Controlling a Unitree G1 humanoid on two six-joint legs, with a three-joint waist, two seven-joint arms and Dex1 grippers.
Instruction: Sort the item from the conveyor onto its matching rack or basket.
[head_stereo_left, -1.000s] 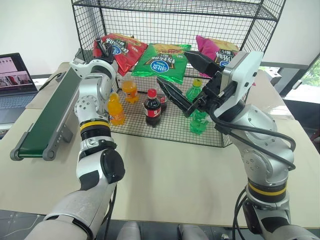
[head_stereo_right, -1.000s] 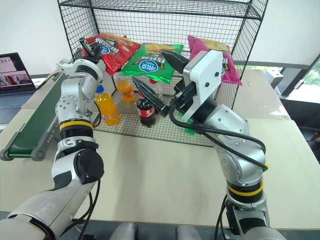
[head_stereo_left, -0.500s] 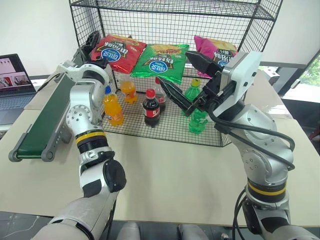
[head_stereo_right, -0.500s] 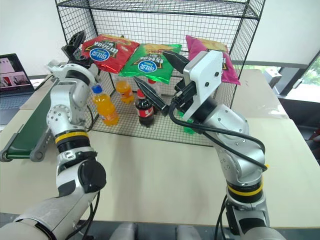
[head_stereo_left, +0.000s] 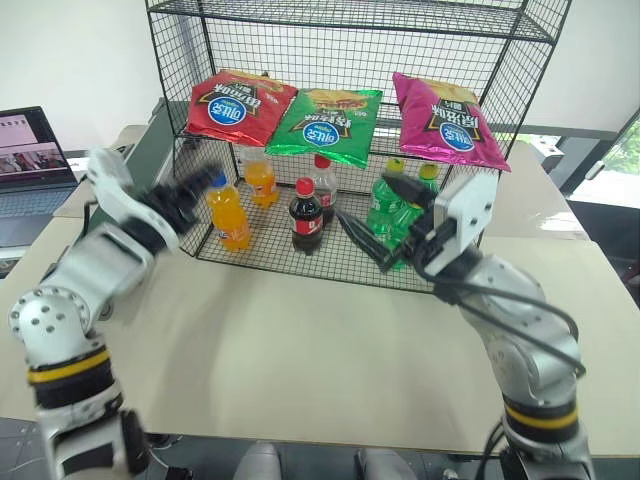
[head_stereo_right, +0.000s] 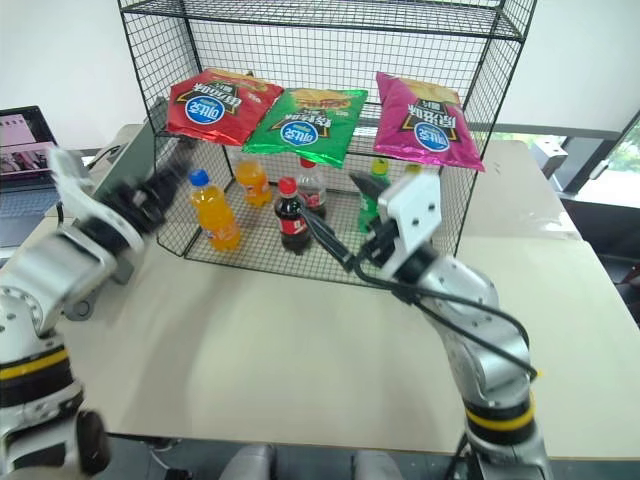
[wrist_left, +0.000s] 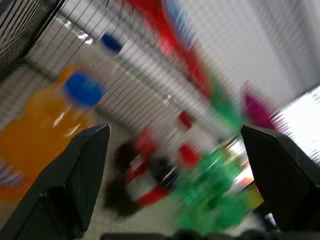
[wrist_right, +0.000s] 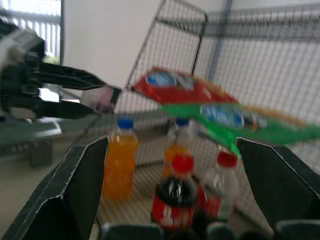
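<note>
Left wrist view: the left gripper (wrist_left: 175, 165) had its two black fingers (wrist_left: 75, 175) spread far apart, with nothing between them.
Left gripper place: it (head_stereo_left: 185, 200) hung just outside the left side of the rack (head_stereo_left: 530, 90), near the orange bottle (head_stereo_left: 228, 215).
Right gripper: it (head_stereo_left: 375, 225) was wide open and empty too, in front of the low tier of the rack.
Red chip bag: it (head_stereo_left: 238, 105) lay flat on the middle tier, at the left end, touching no gripper.
Next to it: a green chip bag (head_stereo_left: 328, 122) lay in the middle and a pink chip bag (head_stereo_left: 447, 120) at the right end.
Low tier: a second orange bottle (head_stereo_left: 260, 175) stood further back, two cola bottles (head_stereo_left: 306, 213) stood in the middle, and green bottles (head_stereo_left: 392, 205) stood on the right.
In the way: the right gripper's fingers hid part of the green bottles.
Conveyor: it (head_stereo_right: 125, 170) was mostly hidden behind the left arm.
Table: the rack stood on a pale table (head_stereo_left: 300, 350).
Laptop: it (head_stereo_left: 30, 160) sat open at the far left, cut off by the edge.
Hard to see: the left wrist view was smeared, so the bottles and bags were just blobs of colour.
</note>
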